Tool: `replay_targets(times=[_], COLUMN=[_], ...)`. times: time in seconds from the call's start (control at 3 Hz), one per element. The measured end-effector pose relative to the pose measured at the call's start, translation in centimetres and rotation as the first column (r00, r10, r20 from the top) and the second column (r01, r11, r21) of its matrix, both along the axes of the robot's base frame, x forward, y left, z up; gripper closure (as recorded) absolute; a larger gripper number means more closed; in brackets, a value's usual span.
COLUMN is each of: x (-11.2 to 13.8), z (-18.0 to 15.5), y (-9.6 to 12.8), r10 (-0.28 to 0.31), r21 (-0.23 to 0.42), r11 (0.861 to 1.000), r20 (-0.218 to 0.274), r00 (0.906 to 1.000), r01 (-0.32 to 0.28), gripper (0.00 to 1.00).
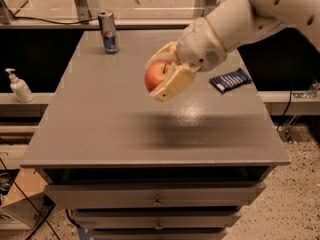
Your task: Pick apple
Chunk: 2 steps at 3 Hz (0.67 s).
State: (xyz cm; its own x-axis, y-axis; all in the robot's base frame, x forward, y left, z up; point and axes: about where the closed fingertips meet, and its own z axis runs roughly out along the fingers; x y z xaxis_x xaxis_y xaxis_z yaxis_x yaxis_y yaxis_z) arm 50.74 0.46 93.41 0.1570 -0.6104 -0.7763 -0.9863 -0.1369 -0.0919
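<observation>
**Apple gripped above the table: lift stage of the pick**

Camera view. The robot's cream-coloured two-finger gripper (161, 80) was carried on a white arm (235, 19) that entered from 2 o'clock. It was clenched on the round red-orange apple with yellowish patches (154, 76). One finger (161, 53) curved over the apple at its 12 o'clock. The other, broader finger (176, 84) pressed against it at about 4 o'clock. The fruit therefore sat between the two fingers, its short dark stem showing on the side toward the wrist. Its face toward 8 o'clock was left uncovered.

The apple hung over the middle of the flat grey table top (90, 124), slightly toward 12 o'clock. It appeared clear of the surface, since a soft dark shadow (175, 130) lay apart from it at its 6 o'clock.

A blue-and-silver drink can (108, 32) stood upright near the table's 11 o'clock corner. A dark blue flat packet (230, 80) lay by the 3 o'clock edge. Both were well apart from the apple.

The grasp was judged made and the lift in hand, so the pick looked nearly complete. The next move called for a steady squeeze during the rise, with no tilt that would let the round fruit roll out at the uncovered side.
</observation>
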Motion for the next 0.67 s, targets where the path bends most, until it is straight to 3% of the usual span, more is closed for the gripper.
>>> replay_targets(times=[0.33,0.67], x=[2.6,3.5], z=[7.2,11.3], y=[-3.6,-4.6], r10=[-0.069,-0.102], r21=[-0.006,0.030], r11=[0.997,0.995], r20=[0.166,0.247], r00=[0.9837,0.9636], r01=[0.071,0.098], gripper=[1.00,1.00])
